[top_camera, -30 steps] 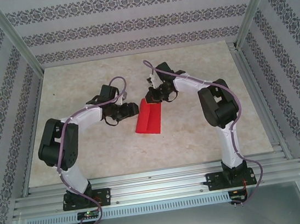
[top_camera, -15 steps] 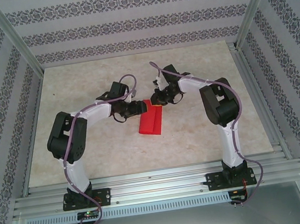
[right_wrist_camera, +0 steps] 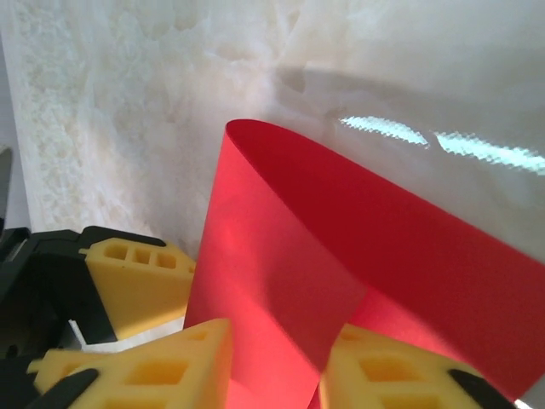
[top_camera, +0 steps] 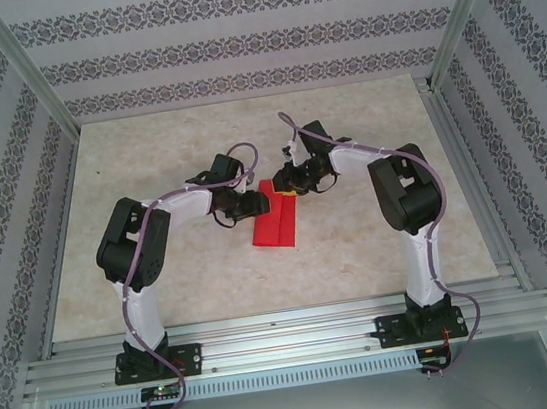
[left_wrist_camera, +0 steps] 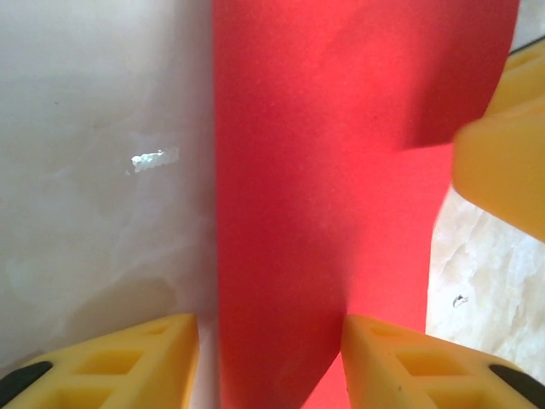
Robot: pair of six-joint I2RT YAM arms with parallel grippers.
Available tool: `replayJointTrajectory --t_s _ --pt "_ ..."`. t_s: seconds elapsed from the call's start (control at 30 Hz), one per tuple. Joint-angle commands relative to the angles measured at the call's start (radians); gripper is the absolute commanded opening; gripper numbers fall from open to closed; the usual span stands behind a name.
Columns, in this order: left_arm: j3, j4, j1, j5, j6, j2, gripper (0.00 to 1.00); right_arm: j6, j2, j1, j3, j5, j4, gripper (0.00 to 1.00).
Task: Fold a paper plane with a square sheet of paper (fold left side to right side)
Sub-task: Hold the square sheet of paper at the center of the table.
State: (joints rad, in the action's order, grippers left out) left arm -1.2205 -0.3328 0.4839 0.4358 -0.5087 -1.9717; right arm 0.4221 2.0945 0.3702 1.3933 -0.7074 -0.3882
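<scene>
The paper plane point(top_camera: 276, 222), half-folded, lies on the table point(top_camera: 389, 240) between the 2 grippers, its far flap curled up. The left gripper point(left_wrist_camera: 271, 362) straddles it part open, holding nothing; whether the right gripper point(right_wrist_camera: 277, 371) pinches the flap I cannot tell. Match the edges before pressing the crease flat.

Bare table point(top_camera: 381, 251) round paper plane point(top_camera: 276, 224) (walled)

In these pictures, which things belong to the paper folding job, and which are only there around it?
Belong to the job: red paper, left fingers, right fingers.
Only surroundings: pale table, metal frame, patterned walls.
</scene>
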Motion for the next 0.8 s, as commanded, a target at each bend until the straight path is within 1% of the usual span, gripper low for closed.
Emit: replayJointTrajectory --t_s 0.0,0.1,0.2,0.4,0.5,0.6,0.77 --pt "-0.008 0.009 0.022 0.005 -0.020 -0.037 0.47 0.072 -0.076 -0.011 -0.062 -0.030 0.125 0.38" --pt "-0.008 0.013 0.022 0.005 -0.022 -0.038 0.47 0.167 -0.113 -0.011 -0.147 -0.048 0.266 0.44" --pt "-0.011 0.015 0.022 0.007 -0.024 -0.036 0.47 0.232 -0.139 -0.010 -0.217 -0.039 0.356 0.47" --pt "-0.011 0.021 0.021 0.014 -0.025 -0.034 0.47 0.244 -0.168 -0.010 -0.288 0.010 0.383 0.50" --pt "-0.010 0.023 0.022 0.018 -0.027 -0.029 0.47 0.252 -0.177 -0.008 -0.313 0.025 0.394 0.50" --pt "-0.011 0.026 0.022 0.019 -0.027 -0.026 0.47 0.266 -0.178 -0.006 -0.325 0.014 0.407 0.50" --pt "-0.015 0.030 0.022 0.023 -0.030 -0.021 0.48 0.293 -0.179 0.011 -0.340 0.017 0.428 0.48"
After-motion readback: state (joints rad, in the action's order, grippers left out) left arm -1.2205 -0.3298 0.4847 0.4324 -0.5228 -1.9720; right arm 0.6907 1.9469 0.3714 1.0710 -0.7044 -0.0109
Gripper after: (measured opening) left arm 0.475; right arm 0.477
